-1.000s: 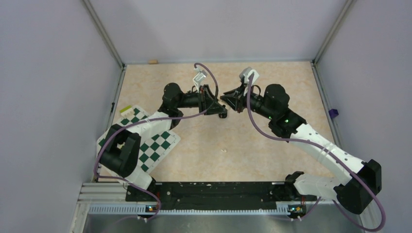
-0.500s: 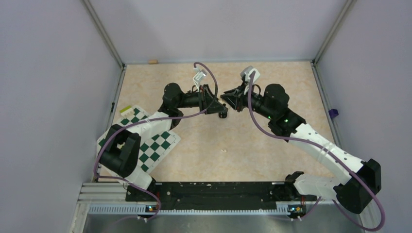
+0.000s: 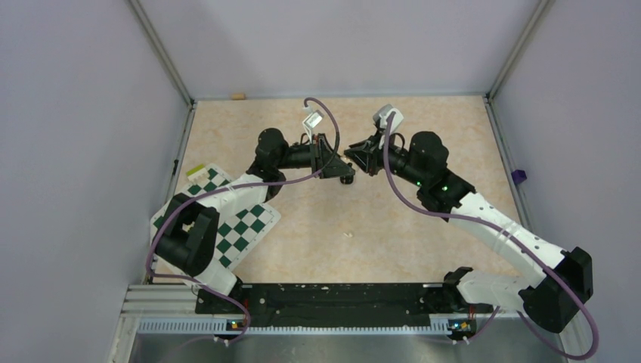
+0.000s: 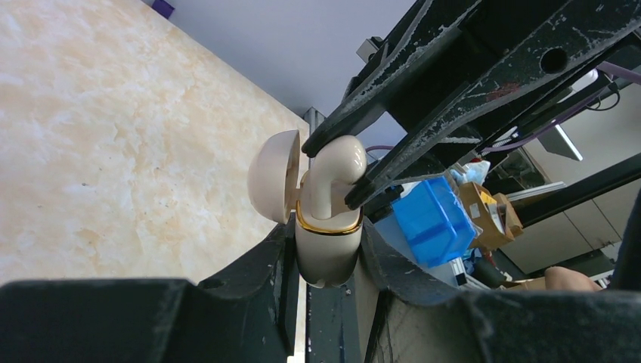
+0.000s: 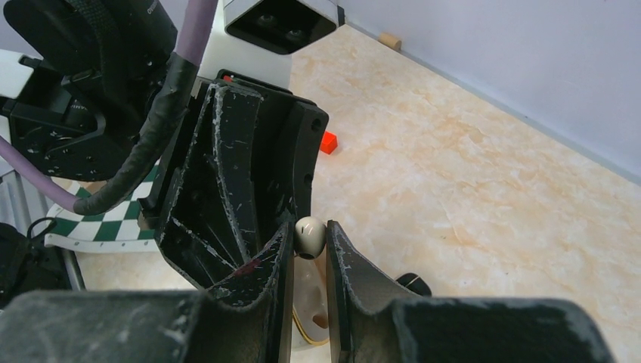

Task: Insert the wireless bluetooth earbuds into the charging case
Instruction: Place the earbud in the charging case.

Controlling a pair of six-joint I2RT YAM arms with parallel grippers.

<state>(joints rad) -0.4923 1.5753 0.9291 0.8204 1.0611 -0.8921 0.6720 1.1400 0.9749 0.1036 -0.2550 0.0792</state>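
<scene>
Smooth, glossy cream plastic charging case (image 4: pixel 326 251).

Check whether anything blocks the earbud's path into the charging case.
Nothing visible does. The earbud, pinched by the right gripper, touches the open charging case in the left gripper; the lid is swung aside.

Bright, even light; blurred near foregrounds.

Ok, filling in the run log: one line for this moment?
phase: insertion | left gripper: shut on open case | right gripper: shut on earbud | earbud: partly in case, not released
</scene>
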